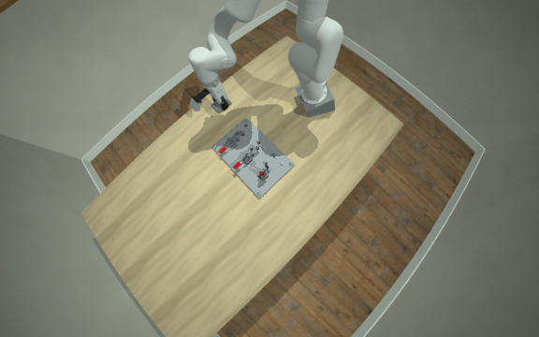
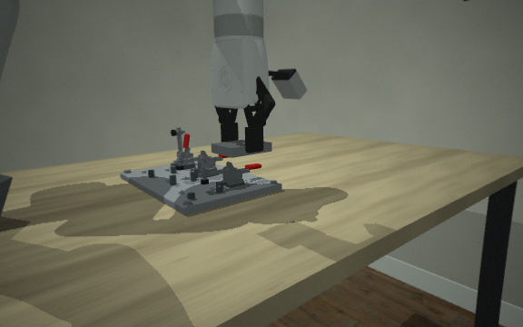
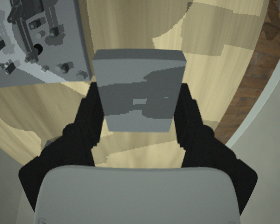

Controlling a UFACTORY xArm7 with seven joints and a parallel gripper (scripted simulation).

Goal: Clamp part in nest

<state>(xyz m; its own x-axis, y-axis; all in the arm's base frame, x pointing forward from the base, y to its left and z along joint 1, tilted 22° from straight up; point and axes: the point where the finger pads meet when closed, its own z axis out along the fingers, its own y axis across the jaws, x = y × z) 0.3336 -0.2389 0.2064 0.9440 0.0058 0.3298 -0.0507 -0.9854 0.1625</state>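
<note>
In the wrist view we are holding the part (image 1: 219,108) (image 2: 230,148) (image 3: 140,95) at the centre of the frame, the gripper (image 1: 225,104) (image 2: 241,140) (image 3: 139,94) clamping it by two opposite sides, and its far edge is pointing toward the top. The coming move is turning on where the plate (image 1: 276,174) (image 2: 175,204) (image 3: 41,77) lies: it is filling the upper left of that frame, so we are judging that the part must travel that way and be squared to its nest before going down. In the top view the part is hanging just up and left of the plate, near the upper middle. That view is not telling us height; the exterior one is showing the part in the air, above the level of the plate. It is also showing one clamp (image 1: 262,174) (image 2: 181,147) standing with its bar up, left of centre, while the nearest clamp (image 2: 233,174) is keeping its red handle low. We cannot tell which nest fits.
</note>
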